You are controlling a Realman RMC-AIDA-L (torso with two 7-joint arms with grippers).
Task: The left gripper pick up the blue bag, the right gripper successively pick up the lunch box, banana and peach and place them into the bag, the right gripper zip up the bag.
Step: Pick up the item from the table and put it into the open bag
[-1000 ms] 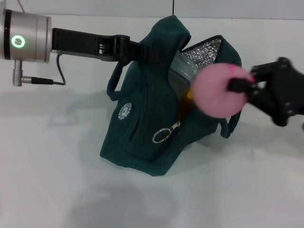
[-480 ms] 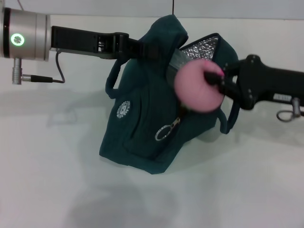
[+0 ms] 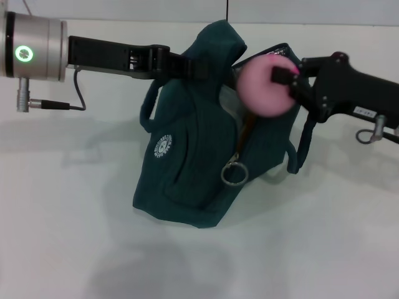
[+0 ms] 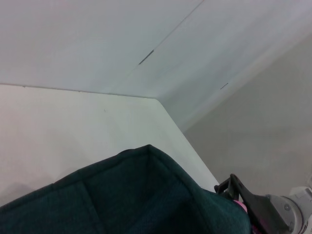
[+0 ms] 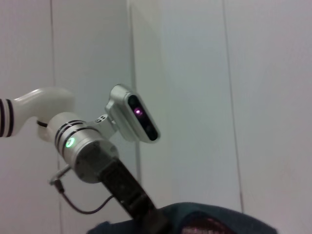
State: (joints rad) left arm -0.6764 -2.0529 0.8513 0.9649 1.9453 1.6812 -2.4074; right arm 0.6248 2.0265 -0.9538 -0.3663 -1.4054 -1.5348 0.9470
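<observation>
The blue bag (image 3: 199,162) stands on the white table, its top edge held up by my left gripper (image 3: 190,67), which is shut on the fabric near a handle. My right gripper (image 3: 288,80) is shut on the pink peach (image 3: 265,88) and holds it at the bag's open mouth, covering the foil lining. A strip of the lunch box (image 3: 229,99) and a sliver of the banana (image 3: 247,128) show inside the opening. The metal ring zipper pull (image 3: 234,172) hangs on the bag's front. The bag's fabric (image 4: 131,200) and the right gripper (image 4: 234,190) show in the left wrist view.
The white table (image 3: 75,205) spreads around the bag. A cable (image 3: 78,93) hangs from my left wrist. The right wrist view shows my left arm (image 5: 87,151) before a white wall and the bag's top edge (image 5: 214,219).
My right gripper has carried the peach left to the bag, and down to its opening. The zipper pull has swung right. The left arm has stayed still.
</observation>
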